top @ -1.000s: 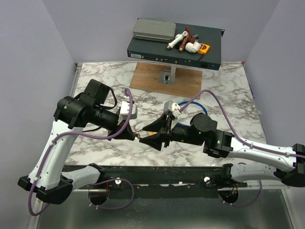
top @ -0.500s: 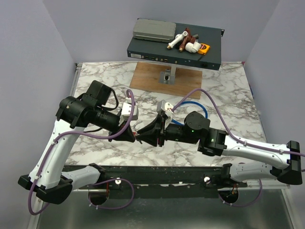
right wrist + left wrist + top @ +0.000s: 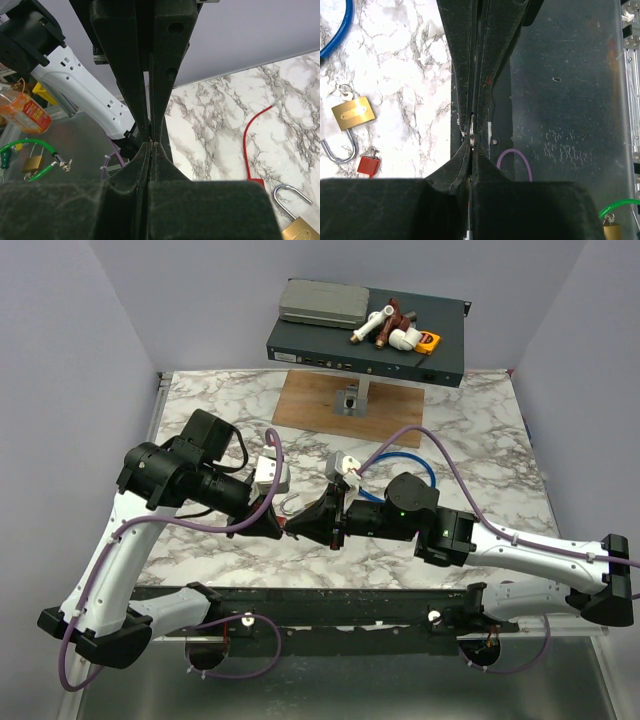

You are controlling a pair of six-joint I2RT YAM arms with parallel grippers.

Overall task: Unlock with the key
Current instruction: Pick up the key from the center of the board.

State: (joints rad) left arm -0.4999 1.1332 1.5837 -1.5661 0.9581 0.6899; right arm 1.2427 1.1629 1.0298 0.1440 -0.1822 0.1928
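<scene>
Over the near edge of the desk [image 3: 405, 75], the left pincer [image 3: 470, 152] and right pincer [image 3: 151, 146] meet tip to tip, both pressed together on a thin sliver of bright metal, apparently the key [image 3: 471, 131]. With two flat, matte black jaws sharing so slim and slick a piece, an uneven pull could twist it loose over the edge. The padlock [image 3: 353, 113], a smooth brass block with a curved steel shackle, lies unheld well below them on glossy veined marble, so it may skid.
</scene>
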